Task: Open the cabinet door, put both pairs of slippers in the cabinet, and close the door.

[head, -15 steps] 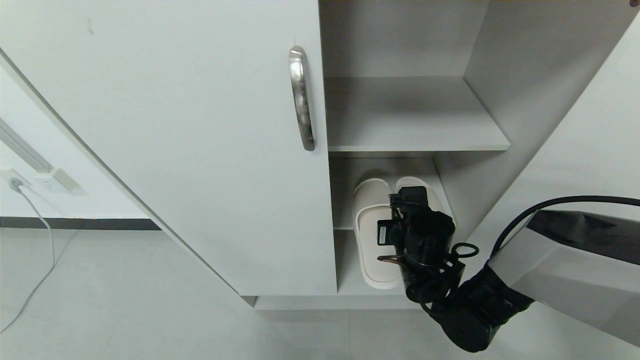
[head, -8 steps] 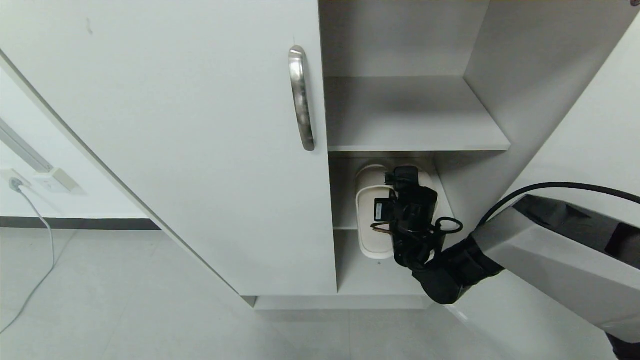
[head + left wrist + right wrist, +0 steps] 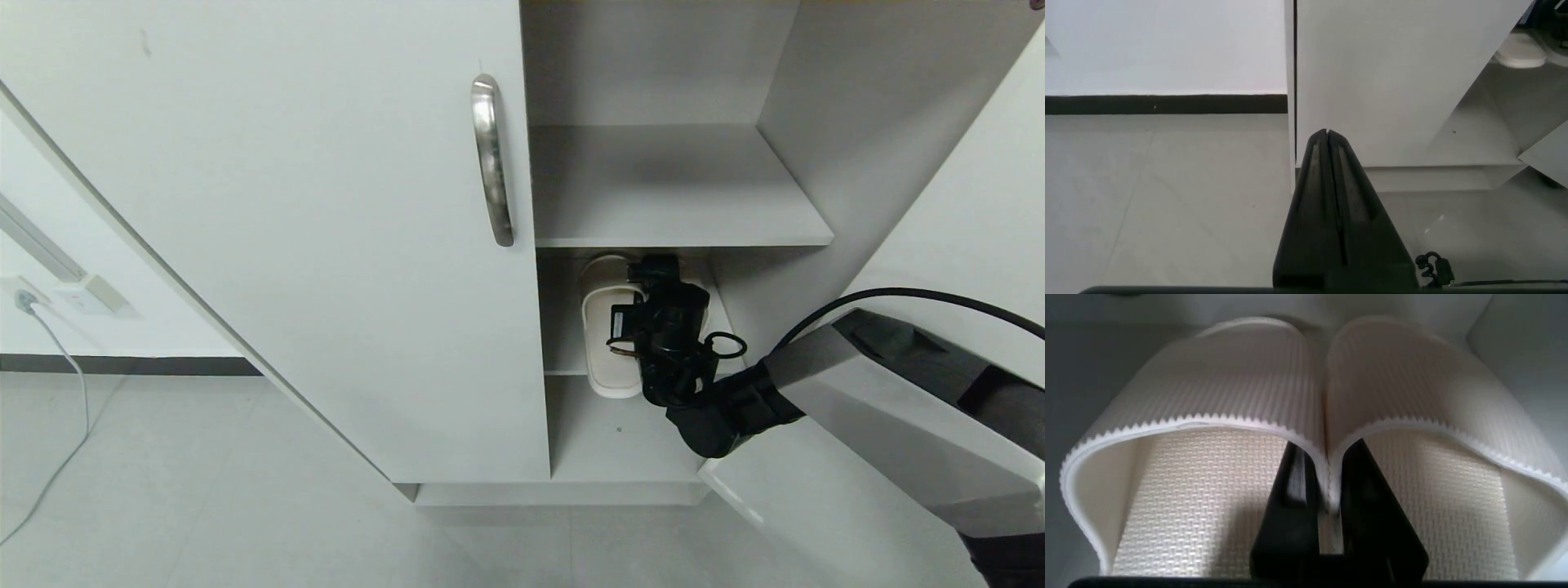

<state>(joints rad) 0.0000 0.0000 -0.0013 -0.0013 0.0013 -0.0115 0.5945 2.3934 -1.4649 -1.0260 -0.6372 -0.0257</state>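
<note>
Head view: open cabinet point(image 3: 857, 122), pair of cream slippers point(image 3: 606, 347) in lower compartment beneath shelf point(image 3: 678, 188), right gripper point(image 3: 653, 273) on them, left wrist view: left gripper point(image 3: 1327, 139) jaws pressed together above floor point(image 3: 1167, 204), right wrist view: jaws pinching both slippers' adjoining straps.

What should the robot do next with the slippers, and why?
Probably open the right gripper and let go. It is shut on the inner straps of the slippers, holding both together, and they are already far inside the cabinet over the lower shelf. I cannot tell whether they touch the shelf yet, so it should release gently.
</note>
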